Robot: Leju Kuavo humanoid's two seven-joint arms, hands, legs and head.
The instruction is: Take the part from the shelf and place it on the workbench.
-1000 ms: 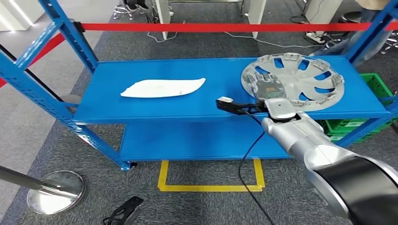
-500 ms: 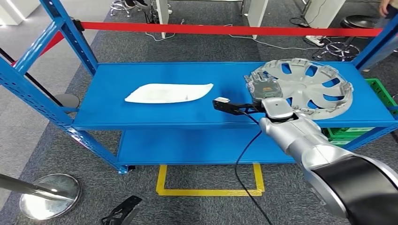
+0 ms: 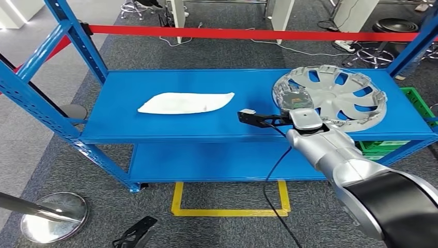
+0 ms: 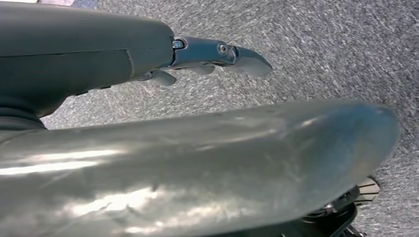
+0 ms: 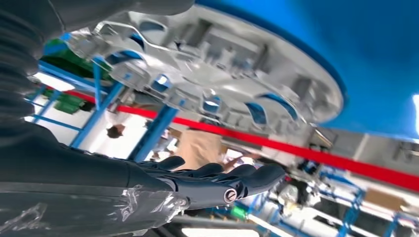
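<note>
Pick-up step: right robot hand (image 3: pixel 292 97), fingers spread, is near silver plastic wheel cover (image 3: pixel 343 95) on blue metal shelf (image 3: pixel 170 126); next needs firm rim grip.

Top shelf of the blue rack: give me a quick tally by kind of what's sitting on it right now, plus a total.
Silver wheel cover: 1
White flat part: 1
Total: 2

No readable text, label or number anywhere; distant items perhaps too blurred.
</note>
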